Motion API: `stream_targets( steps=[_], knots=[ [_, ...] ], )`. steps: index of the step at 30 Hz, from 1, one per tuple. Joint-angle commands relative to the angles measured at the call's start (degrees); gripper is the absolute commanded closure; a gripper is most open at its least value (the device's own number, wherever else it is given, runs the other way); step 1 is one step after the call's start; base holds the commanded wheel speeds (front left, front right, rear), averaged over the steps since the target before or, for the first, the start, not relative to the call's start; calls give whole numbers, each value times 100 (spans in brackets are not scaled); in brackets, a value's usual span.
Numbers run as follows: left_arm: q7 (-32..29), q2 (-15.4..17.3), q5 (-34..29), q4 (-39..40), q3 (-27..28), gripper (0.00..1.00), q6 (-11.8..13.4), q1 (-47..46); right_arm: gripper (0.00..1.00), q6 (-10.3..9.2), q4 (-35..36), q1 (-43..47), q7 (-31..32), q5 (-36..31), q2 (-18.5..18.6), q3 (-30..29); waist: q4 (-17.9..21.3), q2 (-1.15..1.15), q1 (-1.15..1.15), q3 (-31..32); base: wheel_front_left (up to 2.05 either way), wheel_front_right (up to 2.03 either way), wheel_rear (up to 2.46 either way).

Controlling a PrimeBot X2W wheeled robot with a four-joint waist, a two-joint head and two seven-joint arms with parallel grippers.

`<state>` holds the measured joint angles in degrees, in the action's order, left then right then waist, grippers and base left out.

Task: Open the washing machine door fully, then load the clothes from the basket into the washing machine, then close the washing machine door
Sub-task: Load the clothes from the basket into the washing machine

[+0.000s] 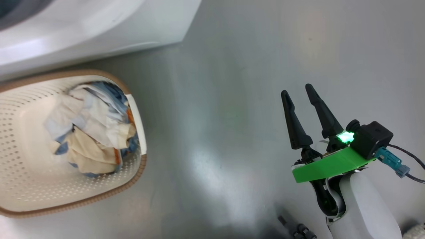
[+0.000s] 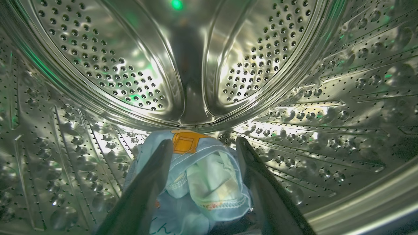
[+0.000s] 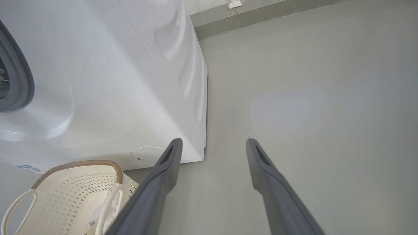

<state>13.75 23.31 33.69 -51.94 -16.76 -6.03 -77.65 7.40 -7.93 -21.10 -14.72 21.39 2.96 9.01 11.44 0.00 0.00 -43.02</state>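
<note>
Left wrist view is looking into the perforated steel drum (image 2: 326,130). There the left gripper (image 2: 204,141) is standing with its two fingers spread wide and pinching nothing. A light-blue garment (image 2: 202,176) with an orange patch is lying bunched on the drum floor between and just beyond them, its cloth slack.

In the head view the clothes (image 1: 96,129) yet to be loaded are sitting in a crumpled heap at the right-hand end of the basket (image 1: 20,139), which is standing just beside the washing machine (image 1: 99,26). The right gripper (image 1: 297,89) is hovering over bare floor (image 1: 232,99), fingers parted and empty, with the heap lying well apart to its left.

The next pickup is probably turning on that sideways gap. The basket is lying on the robot's left, close under the machine's front, so the left arm looks the nearer one once drawn out of the drum, and it would come down on the heap from above.
</note>
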Motion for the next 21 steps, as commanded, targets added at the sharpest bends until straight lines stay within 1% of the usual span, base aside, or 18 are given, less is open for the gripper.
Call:
stream_targets(
  steps=[1, 13, 21],
  knots=[
    [39, 227, 16, 178, 45, 0, 60, 141, 0, 9, 75, 249, -28, -52, -8, 97, -161, 0, 0, 246, 0, 0, 0],
    [115, -103, -13, 890, 56, 0, 371, 1249, 0, 9, -128, 415, -28, -164, -8, 40, -331, 0, 0, 950, 0, 0, 0],
    [123, -195, -149, 1870, 349, 0, 595, 2370, 0, 9, -293, 555, -28, -220, -8, 32, -359, 0, 0, 1453, 0, 0, 0]
  ],
)
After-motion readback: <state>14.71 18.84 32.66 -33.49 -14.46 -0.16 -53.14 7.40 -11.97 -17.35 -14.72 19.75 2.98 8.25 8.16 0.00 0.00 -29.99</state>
